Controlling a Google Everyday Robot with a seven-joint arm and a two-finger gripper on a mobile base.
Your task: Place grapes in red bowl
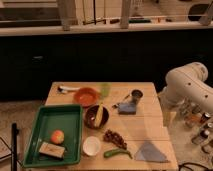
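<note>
The grapes point(115, 138), a small dark reddish-purple bunch, lie on the wooden table point(150, 125) near its front, between the white cup point(91, 145) and a grey-blue cloth point(150, 151). The red bowl point(86, 96) stands at the back left of the table, beyond the dark bowl point(96, 116), and looks empty. My white arm point(187, 87) is folded to the right of the table, beyond its right edge and well away from the grapes. My gripper hangs open just below the arm.
A green pepper point(117, 152) lies just in front of the grapes. A green tray point(70, 117) on the left holds an orange-red fruit point(57, 136) and a packet point(51, 149). A blue sponge point(127, 107), metal cup point(136, 95), green cup point(105, 89) and spoon point(67, 90) stand farther back.
</note>
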